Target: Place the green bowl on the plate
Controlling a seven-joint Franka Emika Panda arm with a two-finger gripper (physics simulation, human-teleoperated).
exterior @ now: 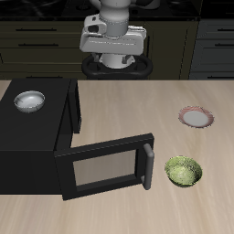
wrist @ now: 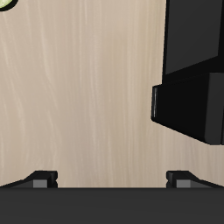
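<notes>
The green bowl (exterior: 184,171) stands on the table near its front edge, just beside the open microwave door; a sliver of it (wrist: 5,4) shows in the wrist view. The plate (exterior: 195,117), pinkish-red rimmed with a pale centre, lies farther back on the table, apart from the bowl. My gripper (exterior: 113,60) hangs high at the table's back, far from both. In the wrist view its two fingertips (wrist: 42,178) stand wide apart with only bare table between them (wrist: 109,179), so it is open and empty.
A black microwave (exterior: 37,132) fills one side of the table, its door (exterior: 110,168) swung open toward the front edge. A silver-grey metal bowl (exterior: 29,101) sits on top of it. Dark cabinets stand behind the table.
</notes>
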